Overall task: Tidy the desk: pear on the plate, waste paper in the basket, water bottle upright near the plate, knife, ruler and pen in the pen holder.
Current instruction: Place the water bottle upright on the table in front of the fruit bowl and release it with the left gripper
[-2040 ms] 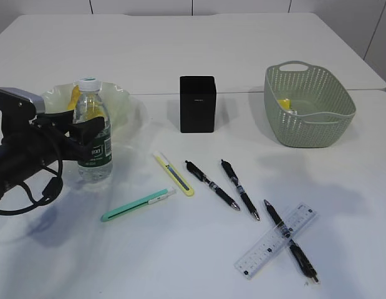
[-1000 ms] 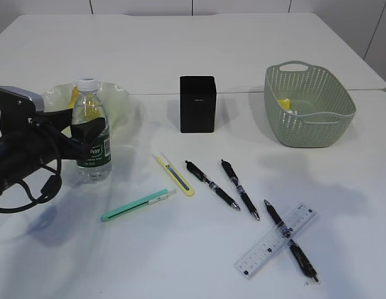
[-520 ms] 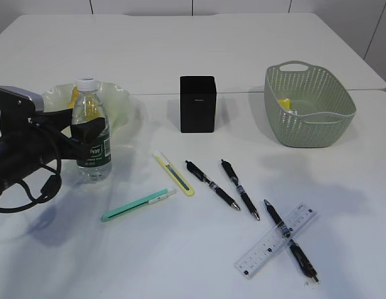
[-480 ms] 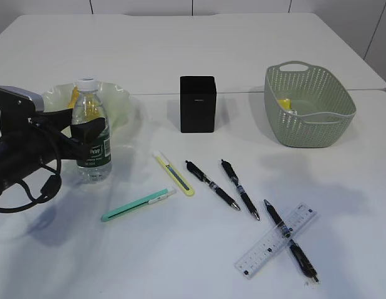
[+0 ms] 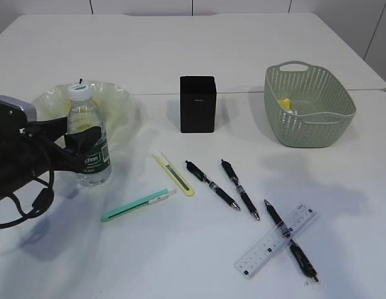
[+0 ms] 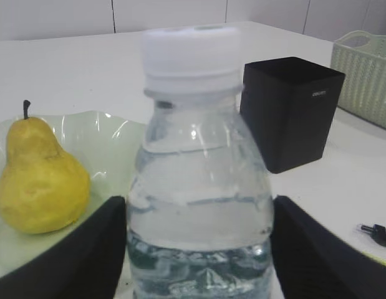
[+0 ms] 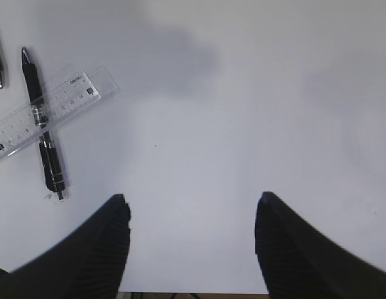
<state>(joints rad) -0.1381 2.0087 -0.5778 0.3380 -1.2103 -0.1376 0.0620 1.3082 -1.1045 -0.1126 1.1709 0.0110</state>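
White desk (image 5: 199,56) with scattered stationery.

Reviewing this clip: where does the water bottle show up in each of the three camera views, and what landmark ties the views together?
Exterior view: the water bottle stands upright at left, in front of the plate, between the left gripper fingers.
Left wrist view: the bottle fills the centre, close up.
Right wrist view: not in it.
Shared landmark: the pen holder sits right of the bottle in the exterior and left wrist views.
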